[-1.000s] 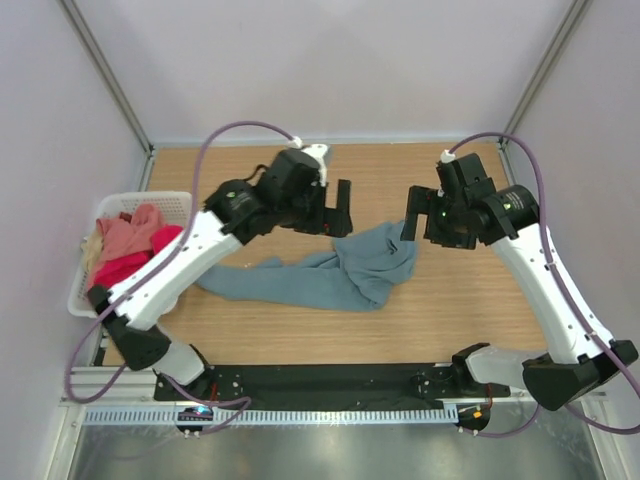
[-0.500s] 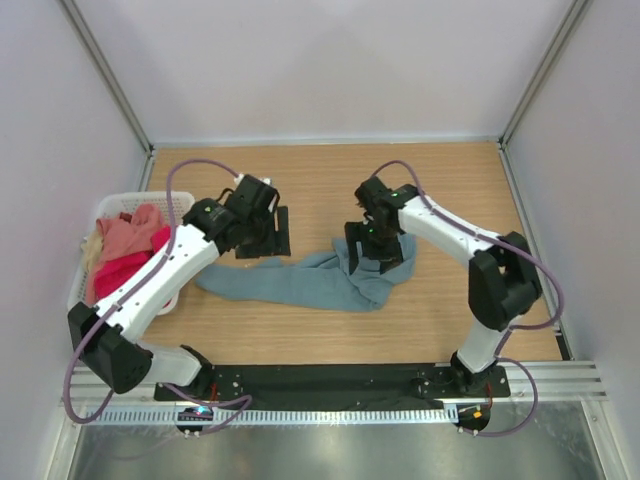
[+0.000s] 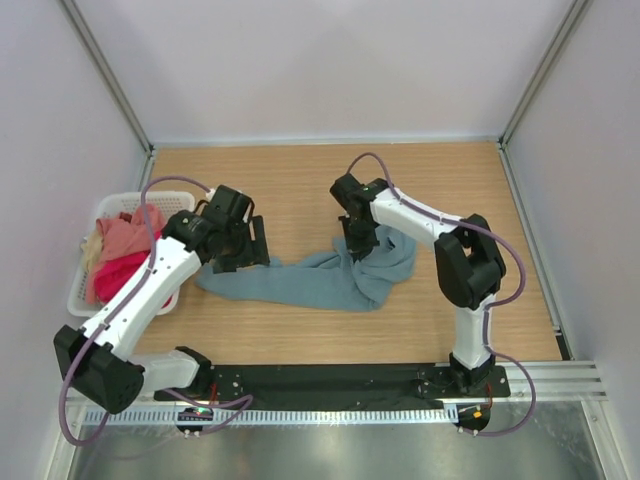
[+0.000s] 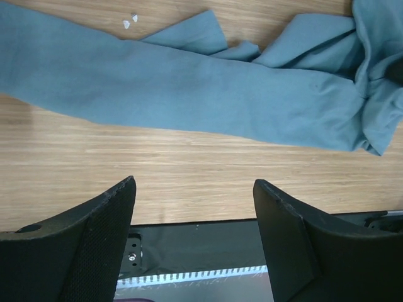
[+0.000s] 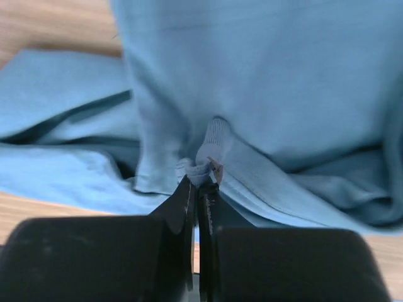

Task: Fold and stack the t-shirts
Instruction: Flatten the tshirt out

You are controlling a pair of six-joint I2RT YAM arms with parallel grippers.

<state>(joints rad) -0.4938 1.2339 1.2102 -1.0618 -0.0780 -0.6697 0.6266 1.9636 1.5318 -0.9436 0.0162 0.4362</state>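
A large grey-teal t-shirt [image 3: 300,282] lies crumpled in a long strip across the middle of the wooden table, bunched at its right end. My right gripper [image 3: 358,250] is down on that bunched end. In the right wrist view the right gripper [image 5: 200,182] is shut on a ribbed fold of the grey-teal t-shirt [image 5: 264,82]. My left gripper [image 3: 248,243] hovers over the strip's left part, open and empty. In the left wrist view the left gripper [image 4: 194,185] stands apart from the grey-teal t-shirt [image 4: 189,94]. Salmon pink [image 3: 125,238], crimson-pink [image 3: 115,272] and cream [image 3: 92,245] t-shirts lie in the basket.
A white slotted basket [image 3: 80,297] stands at the table's left edge. Two tiny white specks [image 4: 129,21] lie on the wood beyond the shirt. The black base plate [image 4: 189,245] runs along the near edge. Frame posts rise at the back corners.
Both arms came down toward the grey-teal shirt. The right gripper went from open to shut on a fold of it. The left gripper moved left and nearer, staying open.
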